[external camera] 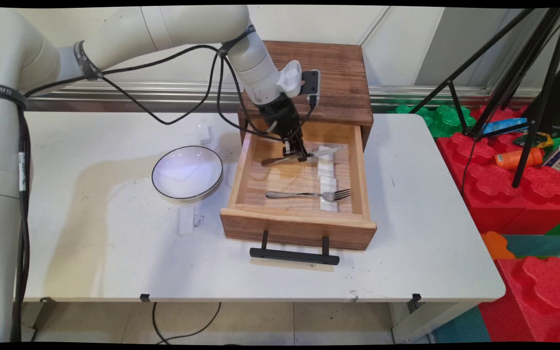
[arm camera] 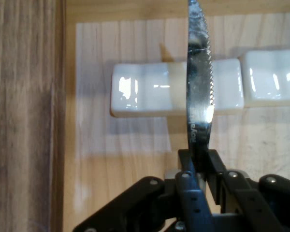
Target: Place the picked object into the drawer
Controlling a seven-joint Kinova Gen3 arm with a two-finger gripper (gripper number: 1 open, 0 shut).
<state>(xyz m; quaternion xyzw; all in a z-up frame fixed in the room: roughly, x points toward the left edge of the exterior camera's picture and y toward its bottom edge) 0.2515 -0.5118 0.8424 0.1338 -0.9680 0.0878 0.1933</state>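
Observation:
My black gripper (external camera: pixel 299 155) is down inside the open wooden drawer (external camera: pixel 241 175), near its back, and is shut on a metal table knife (external camera: pixel 304 156). The knife lies roughly level, handle to the left and blade to the right. In the hand view the serrated blade (arm camera: pixel 199 87) rises straight up from between the fingers (arm camera: pixel 189 193), crossing over a white cutlery rest (arm camera: pixel 150 89) on the drawer floor. A metal fork (external camera: pixel 309 195) lies nearer the drawer front, its tines resting on another white rest (external camera: pixel 328 184).
The drawer belongs to a small wooden cabinet (external camera: pixel 343 82) at the table's back. A white bowl with a dark rim (external camera: pixel 187 172) sits left of the drawer, with small white blocks (external camera: pixel 185 221) near it. The drawer's black handle (external camera: pixel 293 253) juts toward the table's front edge.

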